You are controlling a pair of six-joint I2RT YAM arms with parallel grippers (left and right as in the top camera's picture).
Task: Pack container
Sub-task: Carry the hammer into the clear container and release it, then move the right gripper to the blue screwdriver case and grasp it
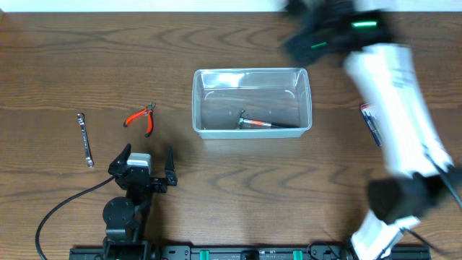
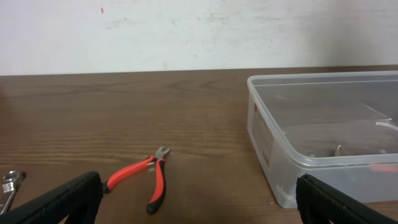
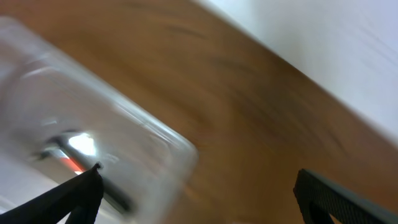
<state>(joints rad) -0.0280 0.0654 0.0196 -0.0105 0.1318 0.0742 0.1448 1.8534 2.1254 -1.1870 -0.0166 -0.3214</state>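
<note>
The clear plastic container (image 1: 253, 71) stands mid-table. A small hammer with a red-and-black handle (image 1: 263, 123) lies inside it. Red-handled pliers (image 1: 141, 118) lie left of it, and they show in the left wrist view (image 2: 146, 180) just ahead of my left gripper (image 2: 199, 208). The left gripper (image 1: 146, 160) is open and empty, held well above the table. The container's near corner shows at the right of that view (image 2: 273, 143). My right gripper (image 1: 307, 40) is blurred, above the container's far right corner. In its own view it (image 3: 199, 199) is open and empty, with the container (image 3: 124, 130) and hammer (image 3: 78, 155) at left.
A silver wrench (image 1: 86, 139) lies at far left and also shows in the left wrist view (image 2: 9, 185). A small red, white and dark tool (image 1: 370, 123) lies right of the container, partly under the right arm. A pale wall backs the table.
</note>
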